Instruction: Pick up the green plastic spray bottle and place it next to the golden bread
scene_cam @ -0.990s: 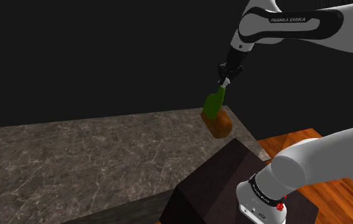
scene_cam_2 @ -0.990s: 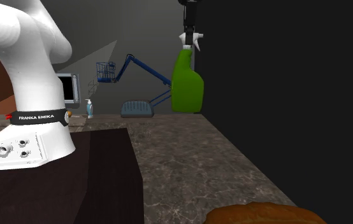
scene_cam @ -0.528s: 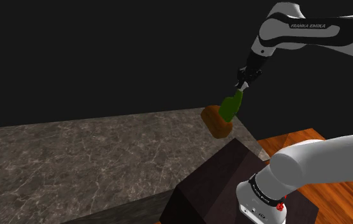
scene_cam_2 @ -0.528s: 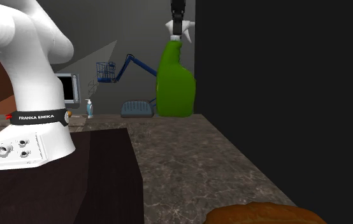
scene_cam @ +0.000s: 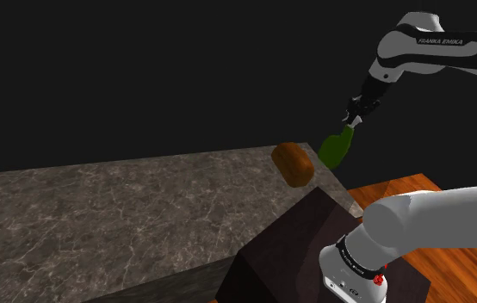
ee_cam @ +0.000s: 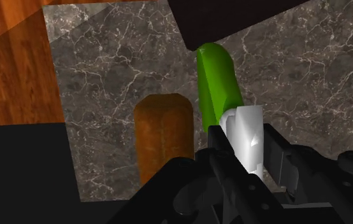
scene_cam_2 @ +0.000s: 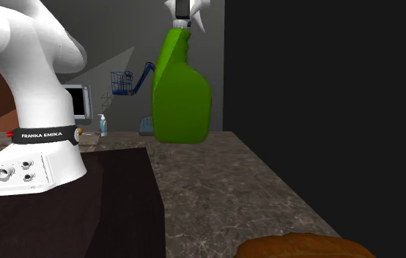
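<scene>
The hand (ee_cam: 248, 153) is pinching the white spray head (ee_cam: 244, 135) of the green bottle (ee_cam: 218, 86), with one black finger pressed against each side of it. The bottle hangs from the hand in the air, clear of the counter (scene_cam: 116, 207). In the shoulder view the hand (scene_cam: 355, 115) sits just above the bottle (scene_cam: 336, 148), whose body tilts down and to the left. There the bottle is just right of the brown bread (scene_cam: 293, 163) and does not touch it. The wrist view looks down along the bottle to the bread (ee_cam: 162, 137), which lies on the grey marbled counter beside it. In the second exterior view the bottle (scene_cam_2: 182, 88) hangs nearly upright over the far end of the counter (scene_cam_2: 209, 190), and the bread (scene_cam_2: 300, 245) lies near, at the bottom edge. The dark stand (scene_cam: 306, 250) sits at the near right of the shoulder view, with a wooden floor (scene_cam: 392, 191) beyond it.
</scene>
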You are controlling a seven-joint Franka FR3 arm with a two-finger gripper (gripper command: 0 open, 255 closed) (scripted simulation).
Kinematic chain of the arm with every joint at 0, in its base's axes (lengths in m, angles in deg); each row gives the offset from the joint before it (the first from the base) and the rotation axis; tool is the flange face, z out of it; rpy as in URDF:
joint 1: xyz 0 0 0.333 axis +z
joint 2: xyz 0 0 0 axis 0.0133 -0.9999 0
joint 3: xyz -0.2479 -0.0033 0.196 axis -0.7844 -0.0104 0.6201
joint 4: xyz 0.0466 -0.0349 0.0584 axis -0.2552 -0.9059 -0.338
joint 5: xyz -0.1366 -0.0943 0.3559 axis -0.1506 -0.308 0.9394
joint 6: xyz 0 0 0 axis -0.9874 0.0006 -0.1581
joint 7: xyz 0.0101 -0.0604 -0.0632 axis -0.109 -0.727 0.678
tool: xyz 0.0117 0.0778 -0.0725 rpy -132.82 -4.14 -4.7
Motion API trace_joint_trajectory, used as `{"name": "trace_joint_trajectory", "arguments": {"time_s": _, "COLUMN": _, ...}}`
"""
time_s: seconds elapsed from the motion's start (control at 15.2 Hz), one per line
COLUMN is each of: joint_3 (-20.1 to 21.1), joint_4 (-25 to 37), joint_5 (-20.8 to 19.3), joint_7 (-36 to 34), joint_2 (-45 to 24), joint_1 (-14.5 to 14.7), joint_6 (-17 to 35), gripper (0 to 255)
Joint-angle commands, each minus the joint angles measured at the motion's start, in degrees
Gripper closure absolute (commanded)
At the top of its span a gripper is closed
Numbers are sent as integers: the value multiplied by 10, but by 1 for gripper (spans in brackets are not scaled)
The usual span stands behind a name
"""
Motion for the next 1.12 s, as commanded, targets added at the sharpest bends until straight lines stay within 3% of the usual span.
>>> {"name": "trace_joint_trajectory", "arguments": {"time_s": 0.0, "joint_3": -21, "joint_4": -4, "joint_5": -14, "joint_7": 29, "joint_2": 9, "joint_1": -13, "joint_6": -3, "gripper": 255}}
{"name": "trace_joint_trajectory", "arguments": {"time_s": 0.46, "joint_3": -104, "joint_4": 24, "joint_5": -52, "joint_7": 132, "joint_2": -6, "joint_1": -51, "joint_6": -3, "gripper": 255}}
{"name": "trace_joint_trajectory", "arguments": {"time_s": 1.06, "joint_3": -118, "joint_4": -34, "joint_5": -59, "joint_7": 131, "joint_2": -21, "joint_1": -53, "joint_6": 69, "gripper": 255}}
